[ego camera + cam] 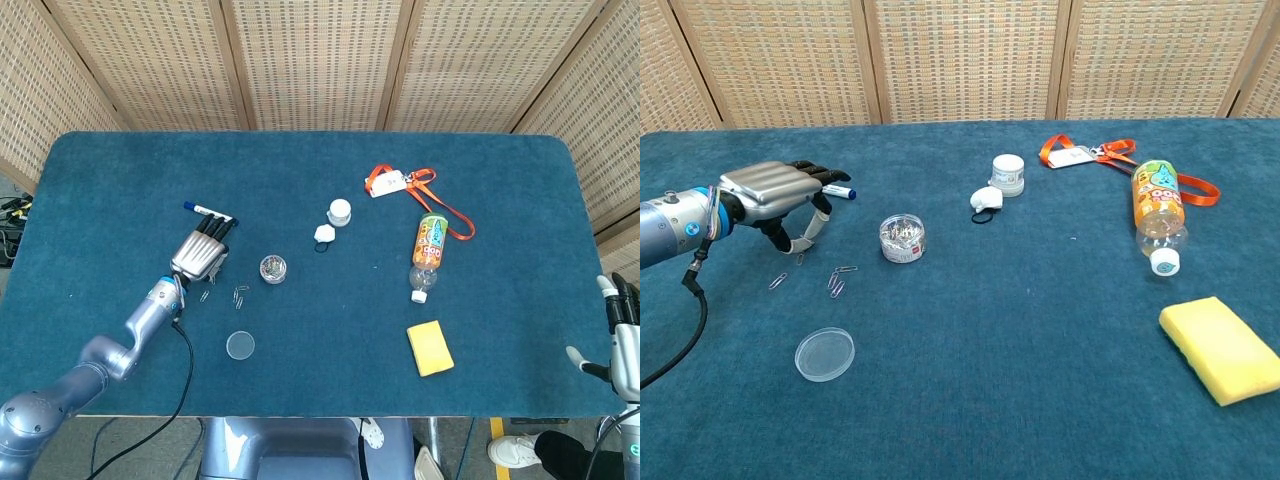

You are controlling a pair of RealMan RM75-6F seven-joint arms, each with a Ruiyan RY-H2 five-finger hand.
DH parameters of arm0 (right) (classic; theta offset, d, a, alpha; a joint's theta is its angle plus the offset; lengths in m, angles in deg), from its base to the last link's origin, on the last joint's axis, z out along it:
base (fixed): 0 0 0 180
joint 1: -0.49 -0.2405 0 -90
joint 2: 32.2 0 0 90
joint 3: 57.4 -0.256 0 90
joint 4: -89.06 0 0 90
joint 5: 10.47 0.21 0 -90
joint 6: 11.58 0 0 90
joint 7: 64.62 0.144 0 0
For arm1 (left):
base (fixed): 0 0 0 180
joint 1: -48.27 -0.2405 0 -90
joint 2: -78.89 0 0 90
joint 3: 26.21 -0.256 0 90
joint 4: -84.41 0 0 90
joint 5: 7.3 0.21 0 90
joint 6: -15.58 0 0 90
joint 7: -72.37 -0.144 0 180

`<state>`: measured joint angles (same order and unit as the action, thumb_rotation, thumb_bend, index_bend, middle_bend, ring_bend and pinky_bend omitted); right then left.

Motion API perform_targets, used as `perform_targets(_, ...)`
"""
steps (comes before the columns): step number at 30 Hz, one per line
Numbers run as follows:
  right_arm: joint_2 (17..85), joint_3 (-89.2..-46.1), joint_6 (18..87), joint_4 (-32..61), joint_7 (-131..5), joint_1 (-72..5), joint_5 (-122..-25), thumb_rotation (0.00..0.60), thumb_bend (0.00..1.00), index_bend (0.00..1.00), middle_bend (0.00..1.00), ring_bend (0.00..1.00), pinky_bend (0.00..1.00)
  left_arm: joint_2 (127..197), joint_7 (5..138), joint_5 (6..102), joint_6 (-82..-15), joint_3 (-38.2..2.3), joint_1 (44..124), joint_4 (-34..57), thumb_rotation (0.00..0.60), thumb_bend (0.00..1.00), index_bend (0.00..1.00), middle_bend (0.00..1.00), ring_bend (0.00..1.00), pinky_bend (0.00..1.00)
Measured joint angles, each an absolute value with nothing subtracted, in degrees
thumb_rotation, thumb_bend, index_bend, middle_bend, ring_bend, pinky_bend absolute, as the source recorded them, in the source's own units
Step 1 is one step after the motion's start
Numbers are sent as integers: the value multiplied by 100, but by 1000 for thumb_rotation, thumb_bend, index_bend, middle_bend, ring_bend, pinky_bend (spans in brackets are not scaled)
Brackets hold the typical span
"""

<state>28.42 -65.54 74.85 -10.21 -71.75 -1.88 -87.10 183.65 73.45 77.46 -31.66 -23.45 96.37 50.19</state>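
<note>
My left hand (199, 256) (772, 192) hovers palm down over several loose paper clips (240, 294) (839, 281) on the blue table cloth. Its fingers curl down, and the thumb and a fingertip are drawn close together just above the cloth. Whether a clip is between them is hidden. A small clear jar of clips (273, 268) (902, 238) stands just right of this hand, and its clear lid (240, 345) (824, 354) lies nearer the front. My right hand (622, 345) hangs off the table's right front corner with its fingers straight and apart, holding nothing.
A blue-capped marker (205, 210) (838, 190) lies just beyond the left hand. Further right are a white pot (340, 211) (1008, 173), a white cap with a black ring (323, 235), an orange lanyard (400, 182), a lying bottle (428, 250) (1157, 210) and a yellow sponge (430, 347) (1222, 348).
</note>
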Motion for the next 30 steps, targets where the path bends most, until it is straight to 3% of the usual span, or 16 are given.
perform_targets(10,2774,-6531,7527,-1051,-7051,-160,-8809,600,0,0,0,0,0,18097,7297,7760,-3557,-2312,9522,4657,600,425,676,0,0,0)
perform_targets(18,2726,-6535,7523,-1073,-6969,-151,-8813,600,0,0,0,0,0,17632,7336,7702,-4042,-2054,9484,3778,600,425,675,0,0,0)
perform_targets(30,2735,-6565,7438,-1031,-6941,-193,-8733,600,0,0,0,0,0,17586,6671,6882,-3497,-1439,9866,2682,600,425,675,0,0,0)
